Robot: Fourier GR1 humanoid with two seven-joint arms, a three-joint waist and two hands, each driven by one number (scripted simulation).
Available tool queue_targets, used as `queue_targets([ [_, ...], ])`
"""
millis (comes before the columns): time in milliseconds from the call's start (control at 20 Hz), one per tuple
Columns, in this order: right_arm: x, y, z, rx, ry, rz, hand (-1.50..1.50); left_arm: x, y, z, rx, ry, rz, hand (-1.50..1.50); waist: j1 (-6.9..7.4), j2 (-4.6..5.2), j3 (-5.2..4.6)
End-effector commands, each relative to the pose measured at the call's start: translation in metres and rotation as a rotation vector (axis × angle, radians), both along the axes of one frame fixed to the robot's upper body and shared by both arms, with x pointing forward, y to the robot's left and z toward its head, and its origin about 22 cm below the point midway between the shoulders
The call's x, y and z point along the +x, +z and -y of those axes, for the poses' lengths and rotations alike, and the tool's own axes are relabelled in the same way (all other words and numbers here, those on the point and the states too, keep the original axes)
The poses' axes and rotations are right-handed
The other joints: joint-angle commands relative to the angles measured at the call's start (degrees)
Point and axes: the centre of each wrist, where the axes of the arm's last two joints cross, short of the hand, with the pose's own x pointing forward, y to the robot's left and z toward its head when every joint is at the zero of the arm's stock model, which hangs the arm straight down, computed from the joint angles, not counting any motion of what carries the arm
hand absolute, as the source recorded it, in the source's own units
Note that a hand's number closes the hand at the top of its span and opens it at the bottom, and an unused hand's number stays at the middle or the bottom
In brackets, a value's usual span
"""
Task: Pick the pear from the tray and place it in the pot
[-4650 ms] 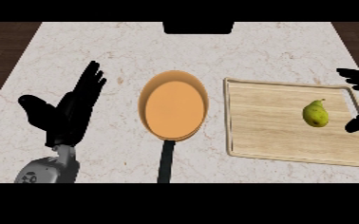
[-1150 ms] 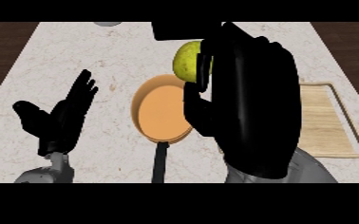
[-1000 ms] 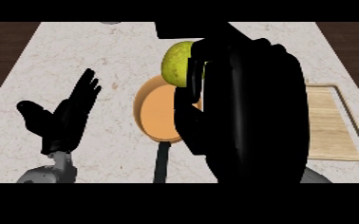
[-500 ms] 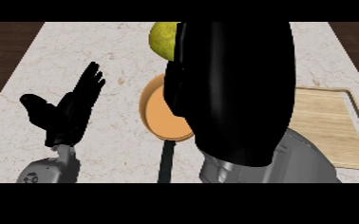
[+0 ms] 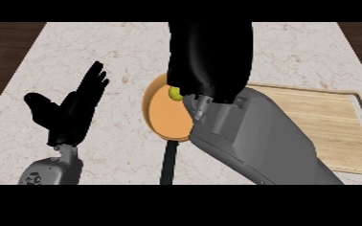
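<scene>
So the pick part looks done: the yellow-green pear [image 5: 174,93] is no longer on the pale wooden tray [image 5: 332,124] and has left the black right hand [image 5: 210,57], which hangs over the round orange-bottomed pot [image 5: 164,119] with its long dark handle. What's left, going by this view, is drawing the hand away, since the pear is in the pot already.

Only a small sliver of the pear is seen, peeking out at the lower left edge of the curled fingers, down in the pot. The rest is hidden by the hand and the grey forearm behind it. The fingers are no longer wrapped round the fruit, so the grasp is clearly over.

As for which way the pear points or how its long axis lies: it honestly can't be told, too little of it is shown.

The black left hand [image 5: 67,112] is parked at the left side, fingers straight and spread upward, well apart from the pot, nothing held.
</scene>
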Motion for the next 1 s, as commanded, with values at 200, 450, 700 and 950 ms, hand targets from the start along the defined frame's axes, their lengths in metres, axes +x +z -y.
queue_targets([
  [200, 0.029, -0.034, 0.019, 0.328, -0.217, -0.266, -1.50, 0.002, -0.001, 0.004, -0.005, -0.014, -0.003, 0.00, 0.75, 0.29, 0.09],
  [450, 0.023, -0.024, 0.020, 0.534, -0.168, -0.156, -1.50, 0.007, 0.005, 0.001, -0.006, -0.004, 0.006, 0.00, 1.02, 0.09, 0.10],
  [700, 0.022, -0.007, 0.033, 0.636, -0.178, 0.176, -1.50, -0.001, -0.004, 0.001, -0.013, 0.004, -0.006, 0.00, -0.26, -0.02, 0.09],
  [950, 0.010, -0.003, 0.047, 0.691, -0.255, 0.309, -1.50, -0.008, -0.004, -0.009, -0.005, 0.013, 0.009, 0.00, -0.96, -0.39, 0.08],
])
